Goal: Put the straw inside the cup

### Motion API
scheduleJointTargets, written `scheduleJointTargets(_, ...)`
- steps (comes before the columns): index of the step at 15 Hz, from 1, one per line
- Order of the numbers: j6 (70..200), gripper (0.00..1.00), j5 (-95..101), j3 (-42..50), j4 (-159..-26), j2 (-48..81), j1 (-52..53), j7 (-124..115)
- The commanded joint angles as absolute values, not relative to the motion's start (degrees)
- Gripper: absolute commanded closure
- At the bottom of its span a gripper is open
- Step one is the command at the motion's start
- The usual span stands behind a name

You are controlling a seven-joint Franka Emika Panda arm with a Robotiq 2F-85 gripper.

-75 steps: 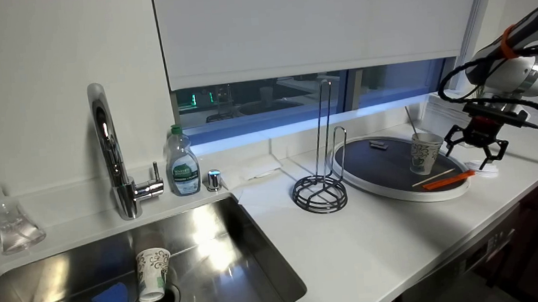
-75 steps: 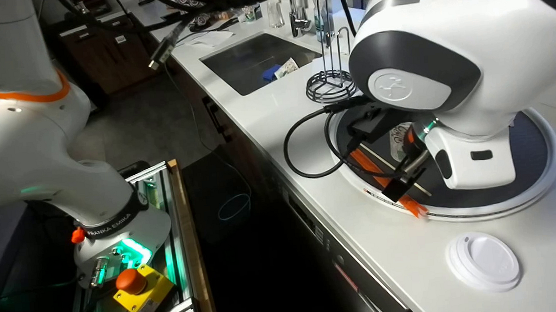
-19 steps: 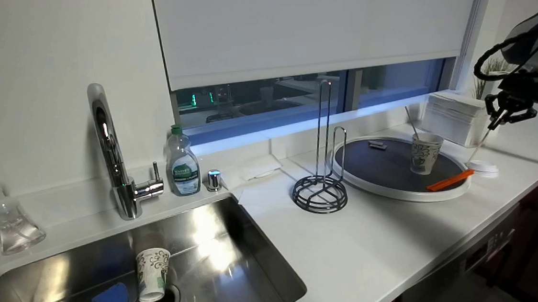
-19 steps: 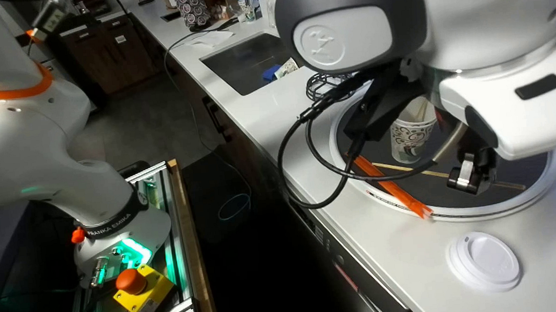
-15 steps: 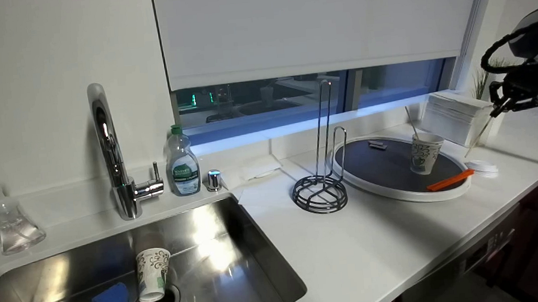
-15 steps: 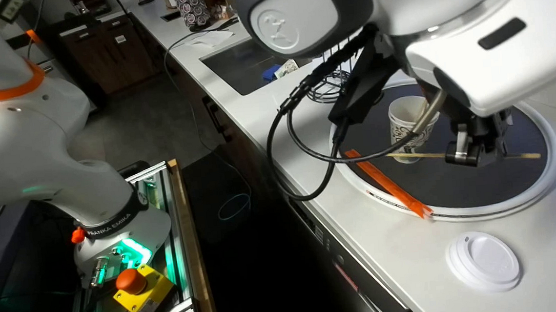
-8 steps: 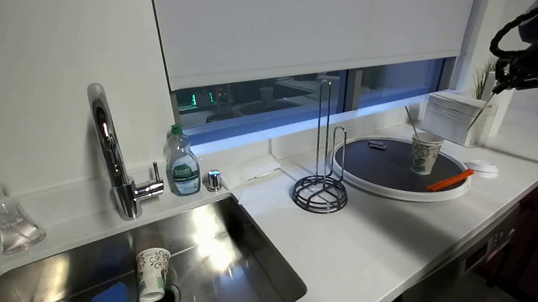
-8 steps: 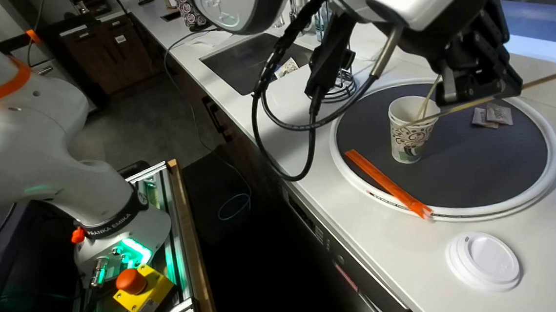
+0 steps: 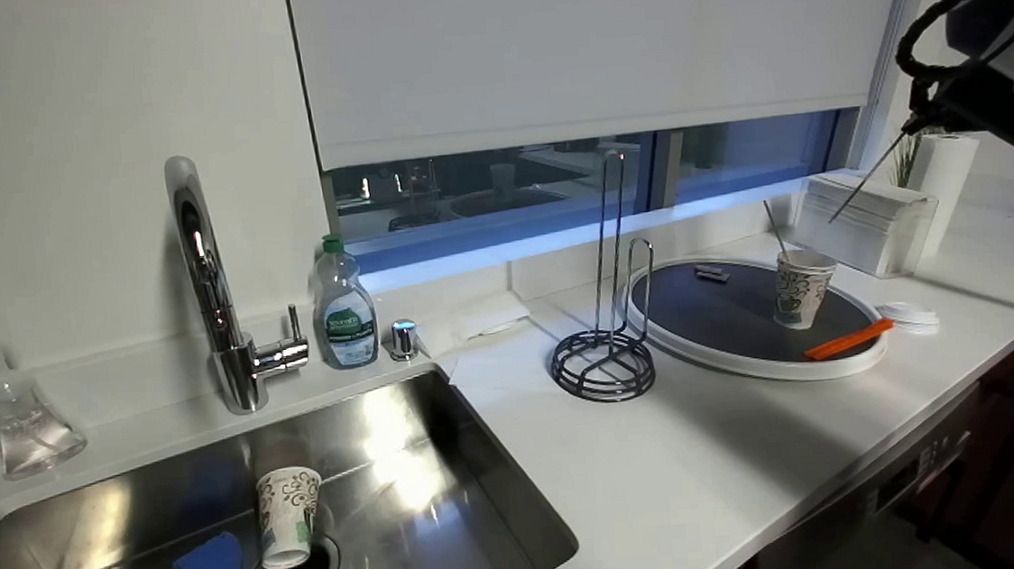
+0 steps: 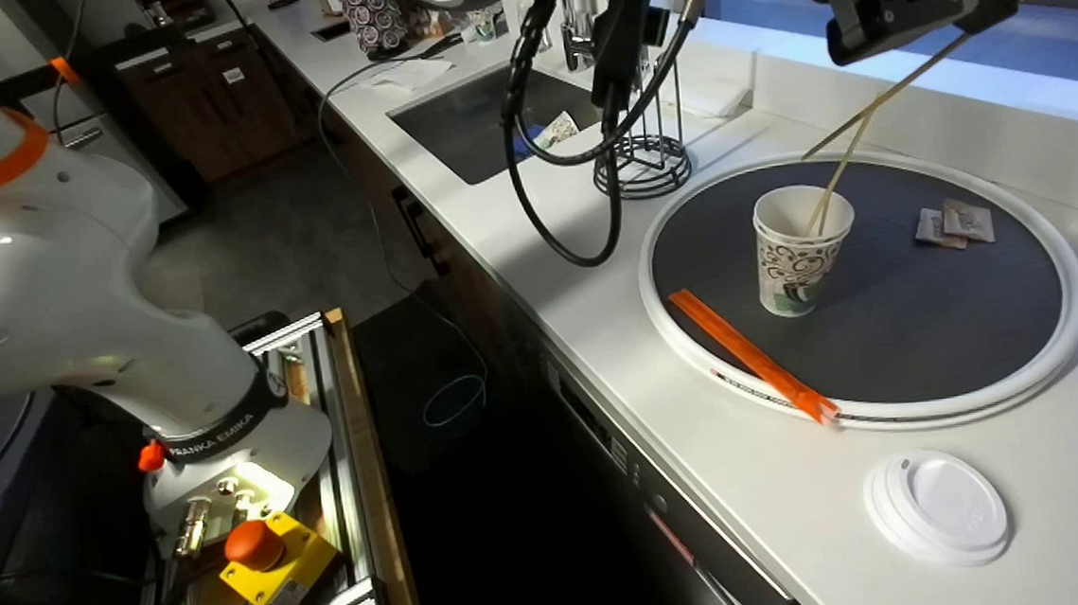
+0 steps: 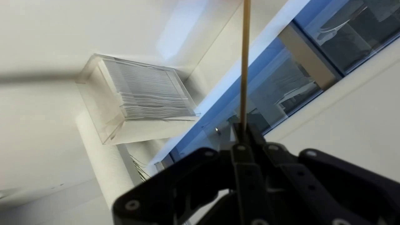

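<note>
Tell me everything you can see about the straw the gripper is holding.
The straw is thin, straight and tan, with a wooden look; whether it is hollow can't be told. The gripper pinches it, and nothing else appears to touch it. It slants in midair, a short upper end poking past the grip and a longer part sloping down. Its lower end is outside the cup.

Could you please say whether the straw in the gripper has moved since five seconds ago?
Yes, up and rightward in an exterior view: the straw lay on the round tray; now it slants in the air, above the tray's outline.
</note>
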State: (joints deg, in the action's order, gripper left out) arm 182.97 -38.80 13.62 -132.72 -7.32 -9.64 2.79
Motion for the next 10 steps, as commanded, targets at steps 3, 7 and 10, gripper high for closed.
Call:
scheduleJointTargets(3, 190.6, 0.99, -39.6, 14.0, -133.2, -3.9, -5.2, 5.2)
scheduleJointTargets(7, 193.3, 0.99, -31.5, 12.3, -133.2, 0.6, -7.9, -0.5)
scheduleJointTargets(10, 195.1, 0.99, -30.5, 12.9, -132.3, 4.2, -7.1, 0.1)
